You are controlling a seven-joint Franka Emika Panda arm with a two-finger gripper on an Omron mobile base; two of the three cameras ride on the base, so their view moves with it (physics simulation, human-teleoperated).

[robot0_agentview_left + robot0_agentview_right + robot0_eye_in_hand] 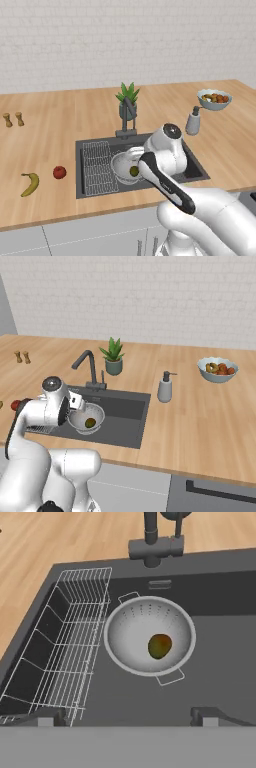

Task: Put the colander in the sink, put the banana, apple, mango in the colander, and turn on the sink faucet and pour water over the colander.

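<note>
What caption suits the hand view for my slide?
Green-orange oval mango lying inside round silver perforated colander in dark grey sink.

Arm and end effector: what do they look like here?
Glossy white rounded arm segments with dark joint bands and a dark-rimmed round cap. The end effector has two small dark grey, blocky finger tips. No cables are visible.

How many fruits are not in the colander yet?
2, not counting the fruit bowl: the banana and the apple lie on the counter left of the sink. The mango sits in the colander.
</note>
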